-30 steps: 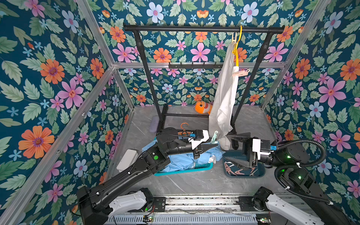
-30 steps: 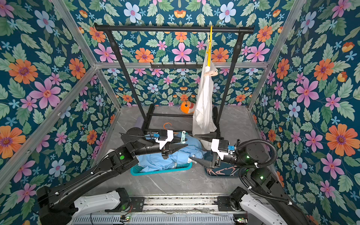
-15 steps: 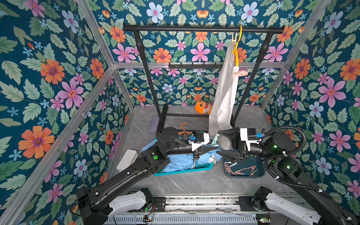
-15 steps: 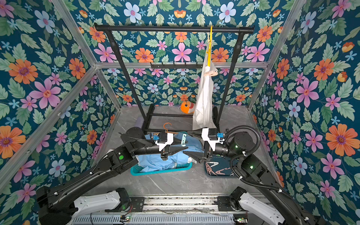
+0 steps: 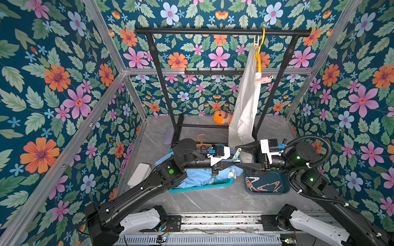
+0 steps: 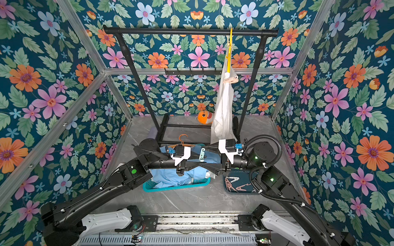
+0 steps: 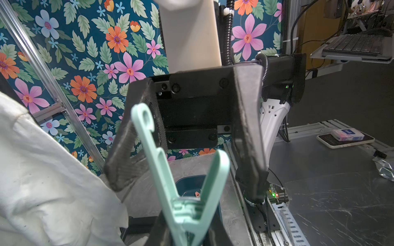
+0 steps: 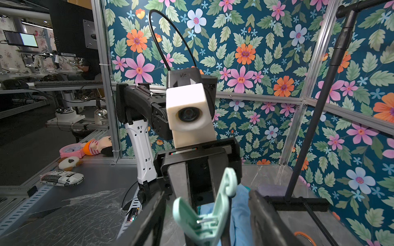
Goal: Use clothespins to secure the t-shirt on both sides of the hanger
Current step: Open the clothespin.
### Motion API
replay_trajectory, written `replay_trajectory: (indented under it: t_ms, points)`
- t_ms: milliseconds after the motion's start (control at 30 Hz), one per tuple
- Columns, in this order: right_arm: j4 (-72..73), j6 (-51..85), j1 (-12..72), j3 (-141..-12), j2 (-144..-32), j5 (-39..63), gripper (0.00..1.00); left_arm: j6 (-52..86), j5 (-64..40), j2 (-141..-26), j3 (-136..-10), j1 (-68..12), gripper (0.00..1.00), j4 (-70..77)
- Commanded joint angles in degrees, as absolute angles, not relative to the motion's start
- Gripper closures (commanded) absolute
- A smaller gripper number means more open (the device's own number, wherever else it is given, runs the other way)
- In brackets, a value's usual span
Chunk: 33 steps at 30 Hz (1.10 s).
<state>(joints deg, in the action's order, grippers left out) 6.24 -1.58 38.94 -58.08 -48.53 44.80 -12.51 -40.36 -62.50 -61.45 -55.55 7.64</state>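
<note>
The white t-shirt (image 5: 245, 102) hangs on a yellow hanger (image 5: 259, 55) from the black rail. A pink clothespin (image 5: 263, 79) is clipped at the hanger's near shoulder. My left gripper (image 5: 231, 158) is shut on a pale green clothespin (image 5: 236, 153), (image 7: 181, 191), whose two handles stick out toward the right arm. My right gripper (image 5: 236, 156) faces it tip to tip, open. Its fingers (image 8: 268, 217) stand on either side of the green clothespin (image 8: 204, 221) with a gap on each side. More pink clothespins (image 5: 262, 186) lie in the dark tray.
A teal basket (image 5: 226, 183) of blue clothes sits under the left arm. The dark tray (image 5: 285, 187) lies under the right arm. An orange hanger (image 5: 201, 140), an orange fish toy (image 5: 221, 117) and the rack's base (image 5: 202, 125) are behind. A white box (image 5: 139, 173) lies left.
My right gripper has risen from the tray and moved left to the green clothespin, and its jaws have narrowed around it. The left gripper has stayed shut on that clothespin.
</note>
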Motion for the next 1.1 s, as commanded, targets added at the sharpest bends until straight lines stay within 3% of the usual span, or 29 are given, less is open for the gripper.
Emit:
replay_trajectory:
  t_ms: [0, 333, 700, 1067]
  points:
    - [8.7, -2.2, 39.0, -58.3, -48.8, 46.0, 0.42, -12.7, -41.2, -62.6, -61.7, -55.6, 1.00, 8.1]
    - [10.9, -1.6, 39.0, -57.6, -49.1, 46.9, 0.57, -12.5, -41.3, -62.6, -61.6, -55.7, 1.00, 8.5]
    - [12.2, -1.5, 39.0, -56.7, -49.0, 47.5, 0.66, -12.4, -40.9, -62.3, -61.5, -55.7, 1.00, 8.8]
    - [12.3, -1.6, 39.0, -55.9, -48.5, 46.0, 0.71, -12.2, -40.6, -62.1, -61.6, -55.7, 0.77, 8.8]
